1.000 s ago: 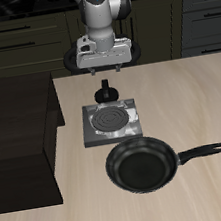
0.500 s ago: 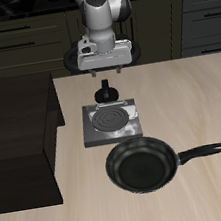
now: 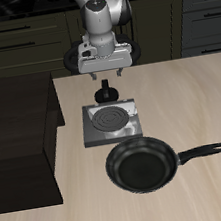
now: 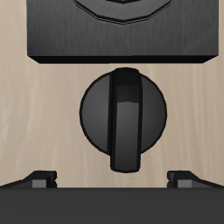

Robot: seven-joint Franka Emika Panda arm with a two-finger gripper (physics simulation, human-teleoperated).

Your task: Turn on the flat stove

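- Now I am hovering my gripper (image 3: 106,75) above the knob (image 4: 124,117), not touching it.
- My fingers (image 4: 38,179) are standing spread wide, holding nothing.
- Seen from my wrist, the knob's ridge is lying centred between my fingertips.
- Farther forward, the stove (image 3: 111,121) is sitting flat on the table (image 3: 202,98), with the pan (image 3: 142,165) just beside its front edge.

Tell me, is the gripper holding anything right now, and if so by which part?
Nothing is held. The gripper hangs open above the stove's knob, fingers apart on either side and not touching it.
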